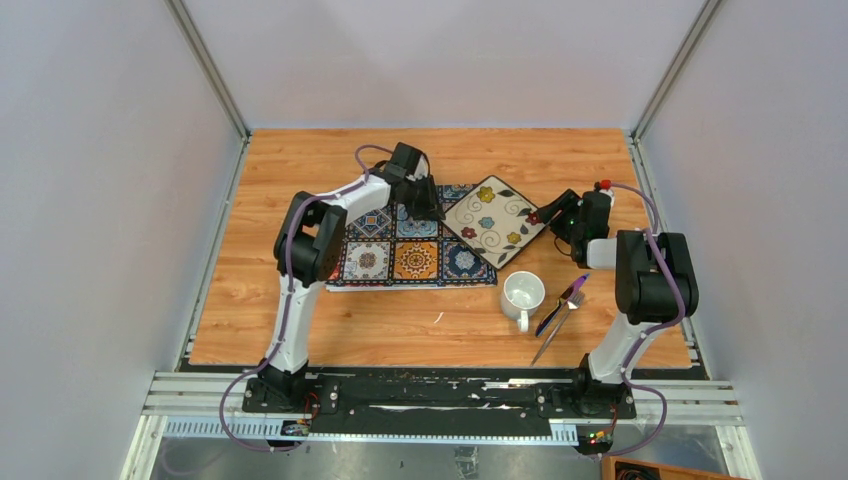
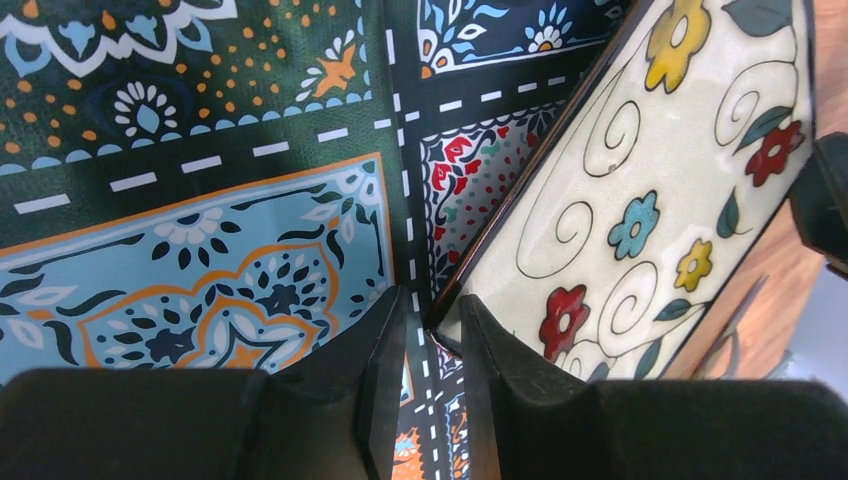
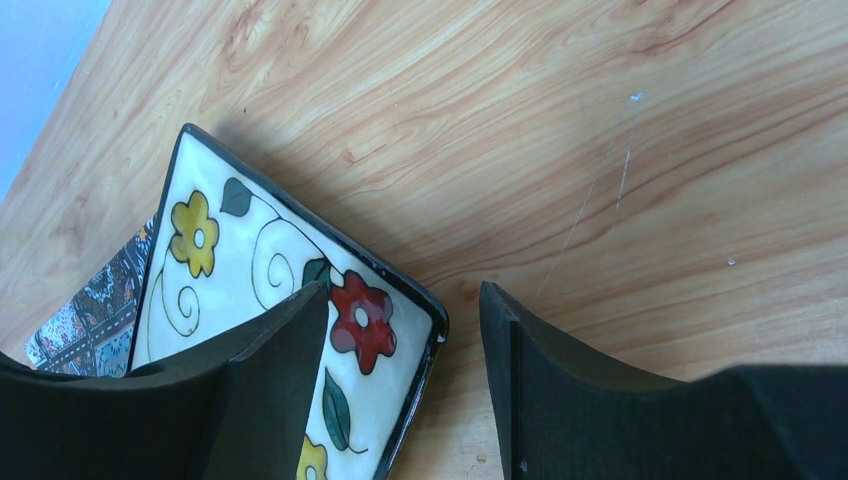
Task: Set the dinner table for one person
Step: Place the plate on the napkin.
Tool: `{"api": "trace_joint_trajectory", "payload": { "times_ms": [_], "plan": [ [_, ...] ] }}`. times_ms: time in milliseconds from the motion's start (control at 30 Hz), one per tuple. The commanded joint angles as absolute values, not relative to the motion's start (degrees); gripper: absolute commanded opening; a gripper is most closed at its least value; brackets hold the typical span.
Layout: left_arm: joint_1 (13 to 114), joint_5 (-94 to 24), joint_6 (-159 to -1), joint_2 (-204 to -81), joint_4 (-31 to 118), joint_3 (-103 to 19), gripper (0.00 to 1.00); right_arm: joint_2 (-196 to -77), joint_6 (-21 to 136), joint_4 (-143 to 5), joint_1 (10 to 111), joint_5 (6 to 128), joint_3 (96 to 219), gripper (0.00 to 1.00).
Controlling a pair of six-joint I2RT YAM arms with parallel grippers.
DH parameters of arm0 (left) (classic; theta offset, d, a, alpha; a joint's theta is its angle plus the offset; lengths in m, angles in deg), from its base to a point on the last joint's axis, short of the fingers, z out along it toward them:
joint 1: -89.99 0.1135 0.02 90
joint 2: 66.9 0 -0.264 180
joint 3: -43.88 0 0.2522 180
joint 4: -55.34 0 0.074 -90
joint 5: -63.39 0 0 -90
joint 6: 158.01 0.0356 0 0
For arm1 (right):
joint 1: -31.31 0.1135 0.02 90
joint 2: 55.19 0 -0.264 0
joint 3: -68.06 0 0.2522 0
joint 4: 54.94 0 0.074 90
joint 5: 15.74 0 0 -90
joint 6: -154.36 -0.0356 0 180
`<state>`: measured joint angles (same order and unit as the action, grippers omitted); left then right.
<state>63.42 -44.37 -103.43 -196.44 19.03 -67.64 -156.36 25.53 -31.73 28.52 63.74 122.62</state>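
Note:
The dinner table [image 1: 300, 170] is light orange-brown wood. A square white plate [image 1: 495, 222] with painted flowers lies turned like a diamond, its left part over the right edge of the colourful tile-patterned placemat [image 1: 400, 255]. My left gripper [image 1: 432, 210] sits at the plate's left corner. In the left wrist view the left gripper [image 2: 432, 305] is nearly closed, with the dark rim of the plate [image 2: 640, 200] between the tips above the placemat [image 2: 200, 200]. My right gripper [image 1: 548, 217] is open and straddles the plate's right corner; the right wrist view shows the same gripper [image 3: 405, 290] and plate [image 3: 240, 270].
A white mug [image 1: 522, 293] stands on the wood in front of the plate. A purple-handled utensil [image 1: 562, 300] and a metal fork [image 1: 560, 328] lie just right of the mug. Grey walls enclose the table on three sides.

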Motion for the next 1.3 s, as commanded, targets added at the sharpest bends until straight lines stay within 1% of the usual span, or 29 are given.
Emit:
{"api": "trace_joint_trajectory", "payload": {
  "times_ms": [0, 133, 233, 267, 433, 467, 633, 767, 867, 933, 1267],
  "plan": [
    [64.5, -43.1, -104.4, -198.4, 16.8, -60.7, 0.31, -158.5, 24.9, -36.2, 28.1, 64.1, 120.4, 0.63],
    [64.9, -45.0, -105.9, -197.9, 19.4, -58.6, 0.29, -158.9, 23.7, -36.1, 28.1, 63.3, 120.6, 0.61],
    [64.9, -45.8, -106.2, -197.9, 19.9, -58.5, 0.28, -159.4, 23.0, -36.1, 28.0, 62.4, 121.1, 0.51],
    [64.9, -46.1, -106.2, -198.0, 20.0, -58.5, 0.28, -159.5, 22.8, -36.0, 28.0, 62.2, 121.1, 0.49],
    [64.9, -46.7, -106.4, -198.1, 20.2, -58.9, 0.28, -160.1, 22.2, -35.7, 28.1, 61.8, 121.3, 0.48],
    [64.9, -46.8, -106.4, -198.2, 20.3, -59.0, 0.26, -160.3, 22.2, -35.7, 28.1, 61.7, 121.4, 0.42],
    [64.9, -47.9, -106.8, -198.9, 21.0, -59.0, 0.16, -160.8, 22.1, -35.7, 28.1, 61.5, 121.5, 0.21],
    [64.9, -47.9, -106.7, -199.2, 21.2, -58.9, 0.10, -160.9, 22.2, -35.9, 28.0, 61.3, 121.7, 0.01],
    [64.9, -47.6, -106.5, -199.2, 21.0, -59.2, 0.06, -161.0, 22.3, -35.9, 28.1, 60.9, 121.8, 0.00],
    [64.9, -47.5, -106.1, -199.1, 20.8, -59.6, 0.00, -161.1, 22.3, -35.9, 28.1, 60.5, 121.8, 0.00],
    [64.9, -46.0, -104.5, -196.8, 20.5, -59.9, 0.00, -161.1, 22.8, -34.5, 28.1, 58.4, 121.4, 0.00]
  ]
}}
